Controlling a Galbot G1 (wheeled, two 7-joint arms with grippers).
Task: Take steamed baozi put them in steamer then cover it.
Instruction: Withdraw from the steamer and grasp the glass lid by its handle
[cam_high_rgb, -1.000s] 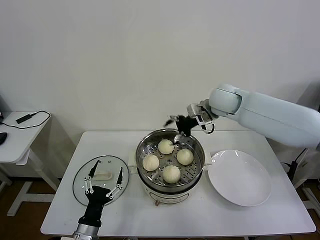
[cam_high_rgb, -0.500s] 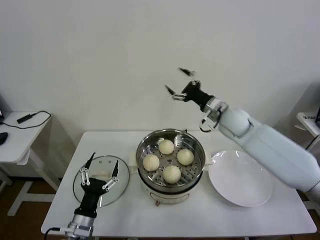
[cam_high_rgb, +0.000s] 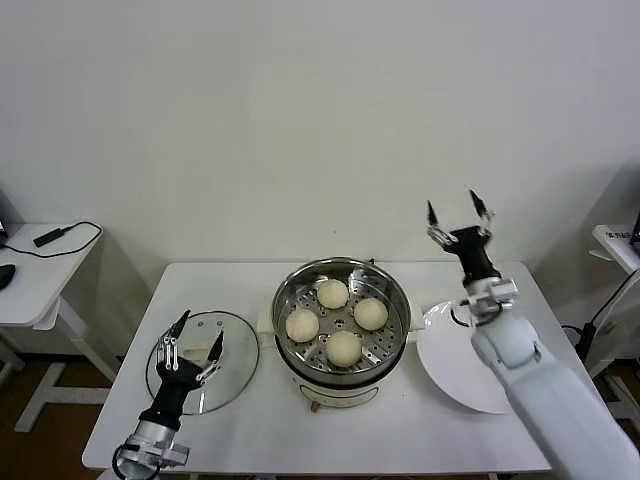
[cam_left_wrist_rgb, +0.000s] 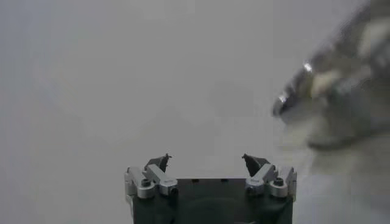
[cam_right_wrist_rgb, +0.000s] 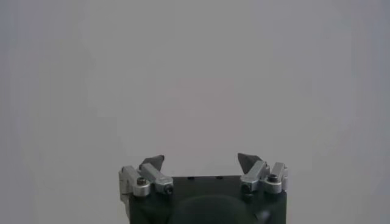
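Several cream-white baozi (cam_high_rgb: 343, 345) lie on the perforated tray inside the shiny steel steamer (cam_high_rgb: 290, 283) at the table's middle. The clear glass cover (cam_high_rgb: 240, 337) with its white handle lies flat on the table left of the steamer. My left gripper (cam_high_rgb: 190, 340) is open and empty, raised over the cover's near part. My right gripper (cam_high_rgb: 458, 212) is open and empty, pointing up, high above the table to the right of the steamer. The left wrist view shows my open left gripper (cam_left_wrist_rgb: 207, 159) and a blurred edge of the steamer (cam_left_wrist_rgb: 341, 91). The right wrist view shows only my open right gripper (cam_right_wrist_rgb: 201, 159) against the wall.
A flat white plate (cam_high_rgb: 450, 360) lies right of the steamer, partly behind my right arm. A small side table (cam_high_rgb: 40, 270) with a cable stands at the far left. The white table's front edge (cam_high_rgb: 300, 465) is near me.
My right arm has swung from above the steamer's back to the right and now points upward, empty. My left gripper has shifted slightly and stays over the cover.
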